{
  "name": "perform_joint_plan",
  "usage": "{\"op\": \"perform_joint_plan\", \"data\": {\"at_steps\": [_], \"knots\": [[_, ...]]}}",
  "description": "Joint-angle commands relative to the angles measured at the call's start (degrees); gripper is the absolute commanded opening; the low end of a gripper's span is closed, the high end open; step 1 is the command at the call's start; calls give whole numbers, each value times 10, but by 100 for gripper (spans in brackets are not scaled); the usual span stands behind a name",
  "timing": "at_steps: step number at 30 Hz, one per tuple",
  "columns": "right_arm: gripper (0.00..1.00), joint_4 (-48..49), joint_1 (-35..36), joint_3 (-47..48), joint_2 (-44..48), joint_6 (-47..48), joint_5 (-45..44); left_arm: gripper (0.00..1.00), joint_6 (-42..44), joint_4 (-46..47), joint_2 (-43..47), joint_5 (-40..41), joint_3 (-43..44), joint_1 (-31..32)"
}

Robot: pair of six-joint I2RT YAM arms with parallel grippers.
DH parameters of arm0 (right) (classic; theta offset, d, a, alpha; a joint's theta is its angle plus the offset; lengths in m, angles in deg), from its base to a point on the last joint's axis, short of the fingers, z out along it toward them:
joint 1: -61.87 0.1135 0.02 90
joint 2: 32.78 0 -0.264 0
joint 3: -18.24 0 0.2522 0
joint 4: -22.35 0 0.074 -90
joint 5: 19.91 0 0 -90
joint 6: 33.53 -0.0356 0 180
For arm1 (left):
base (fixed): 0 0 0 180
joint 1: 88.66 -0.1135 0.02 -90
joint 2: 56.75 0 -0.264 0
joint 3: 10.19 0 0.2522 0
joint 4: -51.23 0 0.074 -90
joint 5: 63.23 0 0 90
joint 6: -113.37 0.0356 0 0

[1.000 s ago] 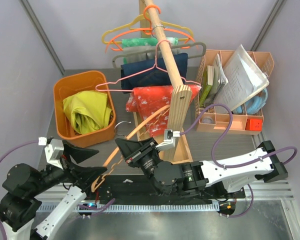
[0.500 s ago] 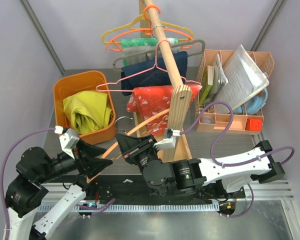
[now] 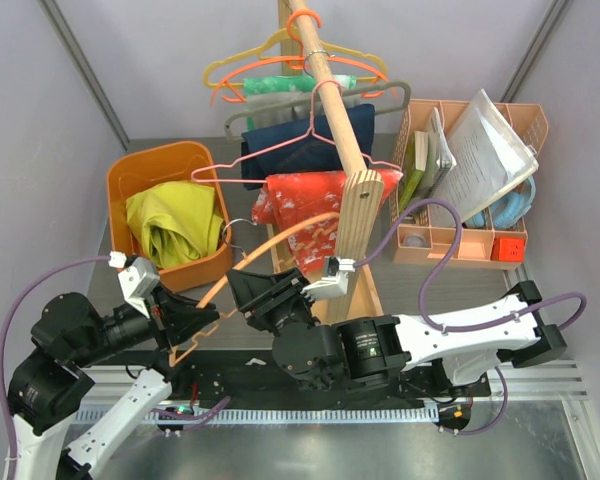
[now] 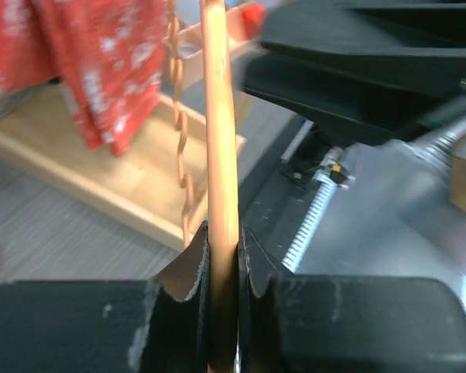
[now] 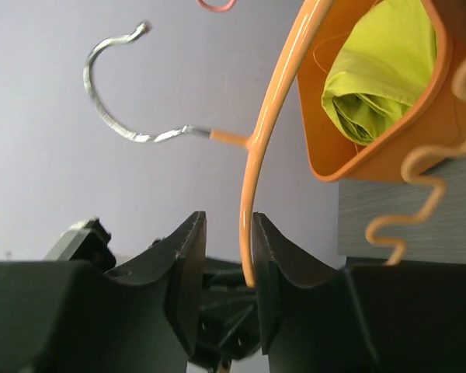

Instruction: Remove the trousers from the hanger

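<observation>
The yellow-green trousers [image 3: 175,225] lie bunched inside the orange bin [image 3: 130,180], off the hanger; the right wrist view shows them too [image 5: 380,70]. The peach hanger [image 3: 280,240] hangs bare and slanted between my two grippers, its metal hook [image 5: 109,93] pointing toward the bin. My left gripper [image 3: 205,318] is shut on the hanger's curved arm [image 4: 217,116], which runs up between the pads of the left gripper [image 4: 221,237]. My right gripper [image 5: 227,225] is open around the hanger's curved arm [image 5: 276,93]; the arm rests against one finger with a gap to the other.
A wooden rack with a sloping rod [image 3: 330,90] carries a red patterned cloth [image 3: 300,195], a navy garment [image 3: 300,140], a pink wire hanger [image 3: 280,155] and a yellow hanger [image 3: 250,60]. Its wooden base tray [image 4: 101,179] lies just behind the hanger. A peach organiser [image 3: 480,240] stands at the right.
My left gripper has closed onto the hanger's arm and shifted toward the bin. My right gripper's jaws have parted, loosening their hold on the hanger's arm.
</observation>
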Motion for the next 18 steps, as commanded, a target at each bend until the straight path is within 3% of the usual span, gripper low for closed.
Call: {"op": "perform_joint_plan", "data": {"at_steps": [1,3,4,7,14,18], "knots": [[49,-14,13,-21,48,1,7,0,-2,-19,-10,94,14,-4],[61,-25,18,-43,58,14,14,0,0,-25,-10,103,15,-5],[74,-36,24,-48,66,17,15,0,0,-30,-12,110,17,-4],[87,-29,34,-62,78,99,22,0,0,-30,-12,104,21,-5],[89,-15,77,-61,84,318,74,0,0,-36,-23,70,36,-5],[89,110,107,-141,132,501,158,0,15,-40,-36,20,46,-5]]}}
